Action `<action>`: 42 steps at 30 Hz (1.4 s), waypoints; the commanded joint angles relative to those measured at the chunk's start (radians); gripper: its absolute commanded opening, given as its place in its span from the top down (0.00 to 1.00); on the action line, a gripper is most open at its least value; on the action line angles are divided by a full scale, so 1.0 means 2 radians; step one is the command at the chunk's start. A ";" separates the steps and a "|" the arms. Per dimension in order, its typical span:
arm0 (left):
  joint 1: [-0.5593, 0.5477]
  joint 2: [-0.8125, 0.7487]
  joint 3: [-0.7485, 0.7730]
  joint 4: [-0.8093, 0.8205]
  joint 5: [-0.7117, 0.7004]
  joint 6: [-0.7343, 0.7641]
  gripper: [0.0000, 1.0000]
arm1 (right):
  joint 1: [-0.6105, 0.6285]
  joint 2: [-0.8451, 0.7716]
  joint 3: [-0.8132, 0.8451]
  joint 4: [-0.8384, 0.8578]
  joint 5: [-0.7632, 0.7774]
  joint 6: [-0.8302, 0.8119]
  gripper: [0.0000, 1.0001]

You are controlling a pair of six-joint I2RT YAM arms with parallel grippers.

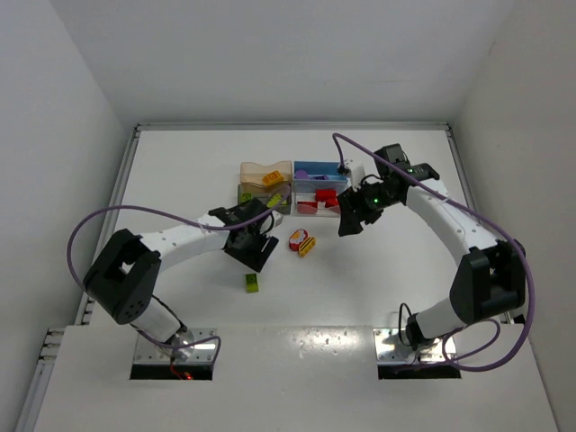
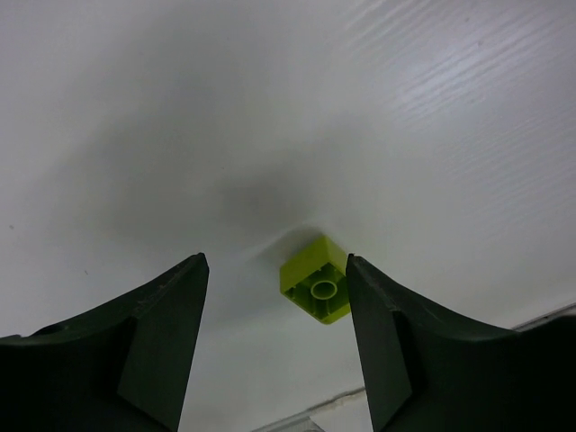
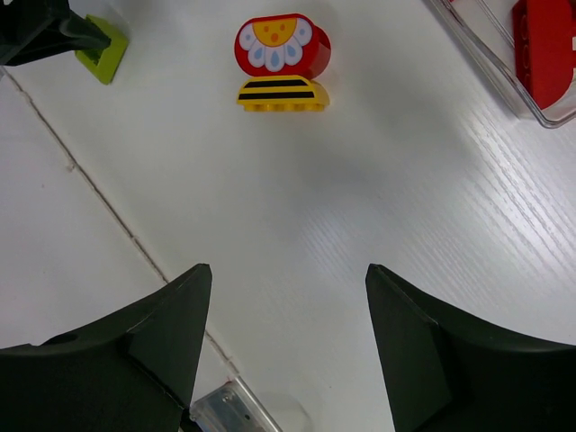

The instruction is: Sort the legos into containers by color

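Observation:
A lime green lego (image 1: 252, 283) lies on the table; in the left wrist view it (image 2: 317, 279) lies upside down just beyond my fingertips, close to the right finger. My left gripper (image 1: 254, 255) (image 2: 274, 261) is open and empty above it. A red flower-print lego (image 1: 298, 238) (image 3: 282, 45) and a yellow striped lego (image 1: 308, 246) (image 3: 281, 94) lie together mid-table. My right gripper (image 1: 349, 225) (image 3: 288, 270) is open and empty, hovering to their right. The tan bin (image 1: 263, 169), dark grey bin (image 1: 245, 193), blue bin (image 1: 326, 166) and clear bin (image 1: 317, 212) stand clustered behind.
The tan bin holds an orange piece, the dark grey bin green pieces, the blue bin purple pieces. The clear bin (image 3: 490, 67) holds red pieces (image 3: 544, 49). In the right wrist view the green lego (image 3: 101, 38) and the left gripper's dark finger (image 3: 40, 27) show at top left.

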 commanded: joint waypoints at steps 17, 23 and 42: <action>-0.053 0.047 0.033 -0.063 -0.005 -0.069 0.34 | -0.005 -0.051 -0.008 -0.023 0.028 -0.023 0.30; -0.044 0.063 0.033 -0.067 -0.016 -0.074 0.30 | -0.010 -0.062 -0.018 -0.028 0.028 -0.028 0.30; 0.018 0.081 0.129 -0.062 0.074 -0.025 1.00 | -0.023 -0.039 -0.002 -0.017 0.018 -0.032 0.30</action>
